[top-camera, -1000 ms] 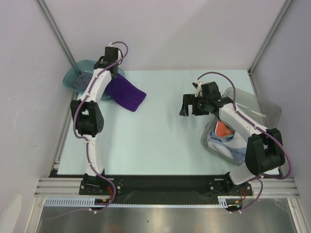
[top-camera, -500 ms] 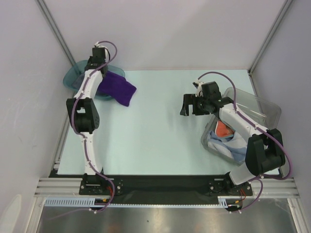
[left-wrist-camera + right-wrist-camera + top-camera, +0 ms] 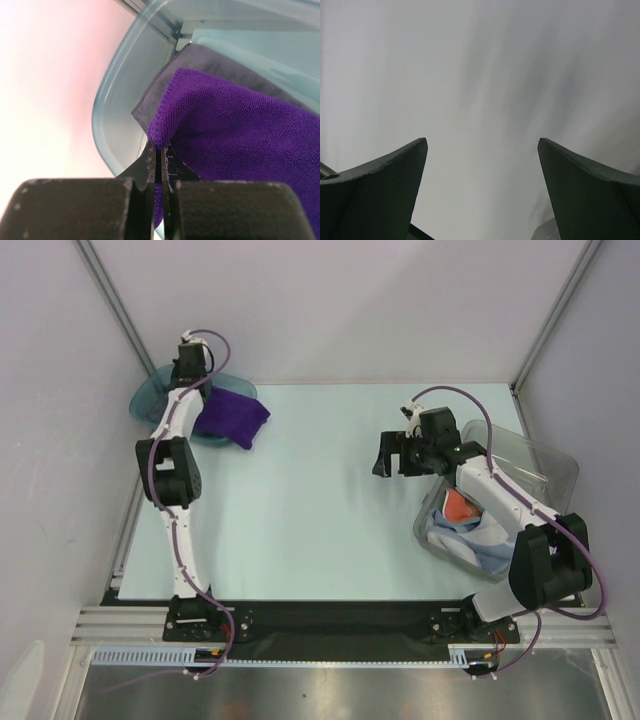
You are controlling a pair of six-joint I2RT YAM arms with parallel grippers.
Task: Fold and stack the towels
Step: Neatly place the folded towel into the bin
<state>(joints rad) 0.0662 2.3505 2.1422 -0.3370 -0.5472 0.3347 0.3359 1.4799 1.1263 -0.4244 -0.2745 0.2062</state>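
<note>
My left gripper (image 3: 188, 378) is shut on the edge of the deep purple towel (image 3: 231, 418), which hangs over the teal tray (image 3: 145, 398) at the far left. In the left wrist view the gripper (image 3: 160, 150) pinches the purple towel's (image 3: 240, 130) hem above a dark grey-blue towel (image 3: 200, 60) lying in the tray (image 3: 117, 105). My right gripper (image 3: 392, 455) is open and empty above the table, left of the clear bin (image 3: 545, 475). The bin holds a brown-red towel (image 3: 460, 507) and a light blue towel (image 3: 480, 538). In the right wrist view my gripper (image 3: 482, 150) shows only blank table top between its fingers.
The pale green table top (image 3: 330, 510) lies between the two arms. Grey walls close in the back and sides. A metal frame post (image 3: 110, 300) stands behind the tray. A rail (image 3: 330, 620) runs along the near edge.
My left gripper has pulled the purple towel back and to the left, onto the teal tray. The right arm has barely moved.
</note>
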